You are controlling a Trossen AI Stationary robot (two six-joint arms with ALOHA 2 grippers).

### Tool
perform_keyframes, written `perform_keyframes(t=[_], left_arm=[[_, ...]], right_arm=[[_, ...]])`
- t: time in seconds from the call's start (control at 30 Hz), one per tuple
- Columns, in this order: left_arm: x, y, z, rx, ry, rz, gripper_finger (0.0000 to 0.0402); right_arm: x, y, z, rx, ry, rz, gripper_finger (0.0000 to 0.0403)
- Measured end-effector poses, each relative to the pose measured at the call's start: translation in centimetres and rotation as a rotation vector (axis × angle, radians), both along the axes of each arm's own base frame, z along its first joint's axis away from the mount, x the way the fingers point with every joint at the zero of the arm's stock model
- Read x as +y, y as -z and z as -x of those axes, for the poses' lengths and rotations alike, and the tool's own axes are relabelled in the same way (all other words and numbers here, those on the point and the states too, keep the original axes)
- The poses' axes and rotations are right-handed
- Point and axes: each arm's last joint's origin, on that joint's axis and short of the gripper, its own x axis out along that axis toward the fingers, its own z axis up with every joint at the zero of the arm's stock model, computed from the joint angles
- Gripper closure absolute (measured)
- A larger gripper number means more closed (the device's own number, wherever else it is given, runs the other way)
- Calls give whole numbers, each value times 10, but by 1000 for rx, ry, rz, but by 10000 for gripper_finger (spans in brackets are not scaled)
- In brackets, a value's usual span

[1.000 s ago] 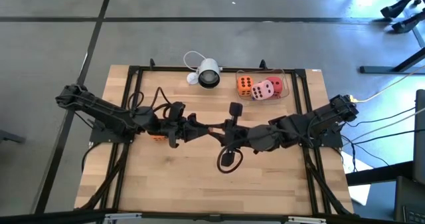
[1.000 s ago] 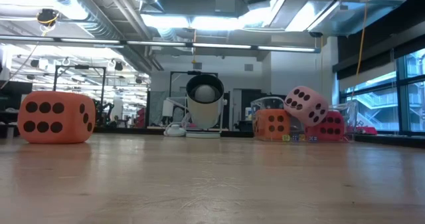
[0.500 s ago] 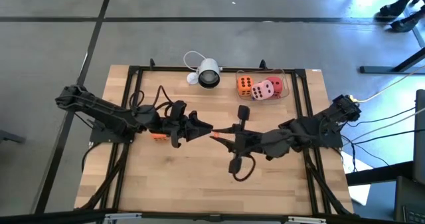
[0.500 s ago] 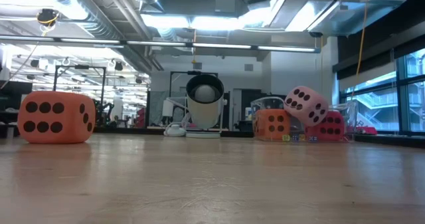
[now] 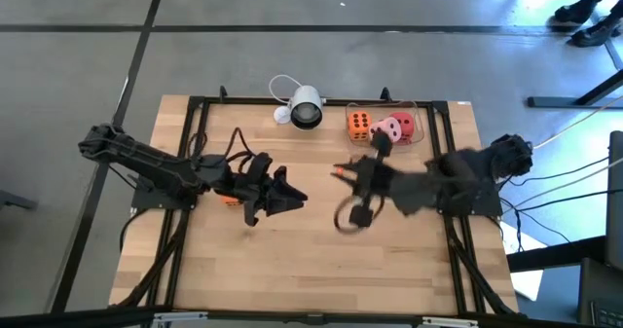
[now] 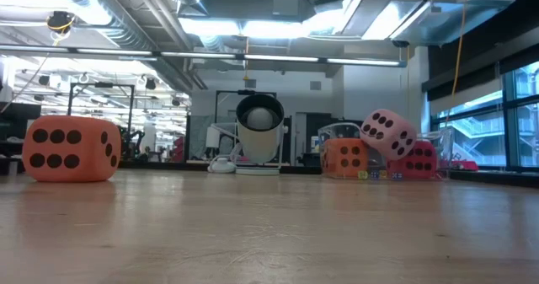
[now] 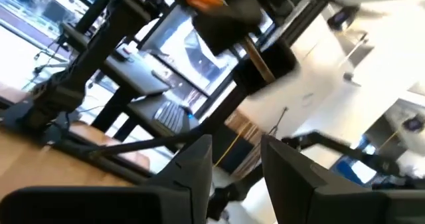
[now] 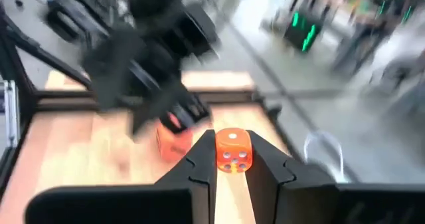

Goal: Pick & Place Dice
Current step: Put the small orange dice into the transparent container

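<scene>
My right gripper [image 5: 343, 172] hangs above the table's middle, shut on a small orange die [image 8: 232, 147] with white dots. My left gripper [image 5: 294, 196] stands open and empty to its left, fingers [image 7: 192, 164] apart. A large orange die [image 5: 231, 200] rests on the table under my left arm, also seen as the orange die [image 6: 71, 149] in the low view. An orange die [image 5: 358, 125], a pink die [image 5: 389, 130] and a red die [image 5: 406, 124] sit together at the far right, the pink one leaning on top [image 6: 387, 134]. My right gripper pinches the small orange die by two opposite sides [image 8: 220, 155] between its two fingertips. The fingers come from the table's right, slanting a little downward. The die is lifted clear of the table, a dotted face toward the wrist camera.
A white round camera [image 5: 306, 109] with a cable stands at the far edge, left of the dice. A clear container [image 5: 421, 106] surrounds the three dice at the far right. A black frame [image 5: 195, 104] runs around the wooden tabletop.
My right gripper has drawn away from my left gripper, going up and toward the table's far right with the small orange die, rolling its wrist on the way. My left gripper has stayed in place and tipped a little.
</scene>
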Motion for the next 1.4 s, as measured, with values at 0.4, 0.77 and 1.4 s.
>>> perform_keyframes(t=[0.4,0.77,1.4], left_arm=[[-10,1,50,281,-210,-66,332],[-32,8,80,389,-316,-134,358],[-39,15,87,446,-391,-189,362]], right_arm=[[-99,12,35,403,241,-165,352],[-180,50,21,568,313,-341,352],[-276,206,23,571,560,-721,352]])
